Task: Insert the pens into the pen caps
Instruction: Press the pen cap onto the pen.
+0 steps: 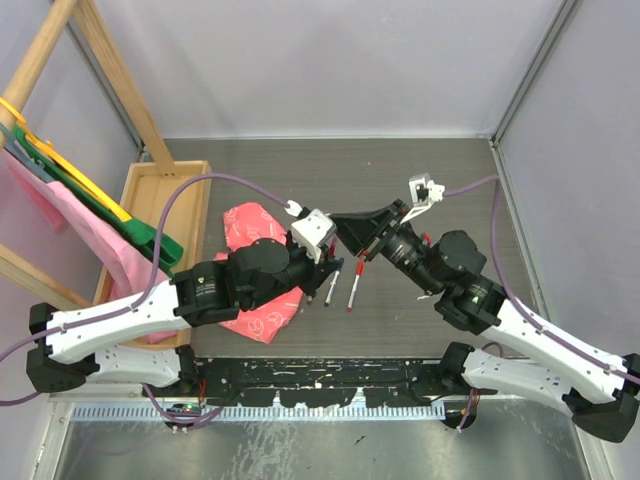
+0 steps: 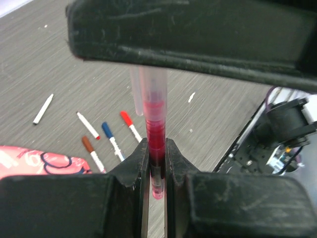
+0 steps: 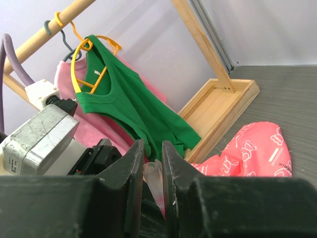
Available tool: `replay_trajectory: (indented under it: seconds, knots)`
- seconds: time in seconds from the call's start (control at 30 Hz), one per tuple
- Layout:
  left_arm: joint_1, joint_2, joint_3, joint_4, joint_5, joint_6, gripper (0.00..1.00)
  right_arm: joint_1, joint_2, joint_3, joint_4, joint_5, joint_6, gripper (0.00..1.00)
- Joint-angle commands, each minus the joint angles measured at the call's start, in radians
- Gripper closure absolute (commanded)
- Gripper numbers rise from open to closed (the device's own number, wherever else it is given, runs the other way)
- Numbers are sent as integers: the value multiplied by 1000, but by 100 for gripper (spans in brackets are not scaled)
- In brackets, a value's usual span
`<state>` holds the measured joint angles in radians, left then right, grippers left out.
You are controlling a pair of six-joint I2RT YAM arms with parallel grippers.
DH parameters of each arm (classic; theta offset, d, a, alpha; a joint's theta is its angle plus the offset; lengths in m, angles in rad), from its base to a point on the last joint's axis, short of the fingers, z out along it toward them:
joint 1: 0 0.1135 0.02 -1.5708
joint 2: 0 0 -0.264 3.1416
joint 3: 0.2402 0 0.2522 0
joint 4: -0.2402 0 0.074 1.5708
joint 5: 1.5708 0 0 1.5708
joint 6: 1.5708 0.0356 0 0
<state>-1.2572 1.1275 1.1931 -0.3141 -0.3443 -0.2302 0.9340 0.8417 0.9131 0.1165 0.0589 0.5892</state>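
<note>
Though gripped from both sides, nowhere shown whole: held pen (image 2: pixel 154 106) swallowed at its far end by the black underside of the right gripper (image 3: pixel 152 148), pinched at its near end in the left gripper (image 2: pixel 157 148), and all but its dark red part lost from the top view where the two grippers meet above the table (image 1: pixel 420 180). Dark red stretch between the left fingers (image 2: pixel 134 166): cap or barrel end, impossible to say. Left gripper clenched on that red end. Right gripper closed round a pale, pink-stained stub of the same pen, nearly all of it masked by its own fingers and out of focus.

Long axis straight up the left wrist picture, in line with the left fingers: red end nearest the camera, clear barrel pointing away into the right gripper. Held in the air, off the table.

Beyond it, five loose pens (image 2: pixel 113 142) flat on the table near a pink cloth (image 2: pixel 34 161). Four roughly parallel, coloured ends (two red, one blue, one brown) toward the upper left of that picture, white barrels toward the lower right; fifth, white, apart to the left, slanted the other way. From above, at least three of them in sight.
</note>
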Motion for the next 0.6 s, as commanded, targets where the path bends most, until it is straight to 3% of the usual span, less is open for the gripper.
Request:
replay_trajectory:
  seconds: [0.0, 0.4, 0.57]
  knots:
    - [15, -37, 154, 346, -114, 89, 100, 142, 45, -188, -225, 21, 27, 100]
    - [19, -61, 193, 348, -83, 112, 100, 326, 88, -369, -247, 256, 81, 100]
    - [19, -71, 193, 346, -50, 94, 100, 339, 118, -407, -230, 285, 93, 100]
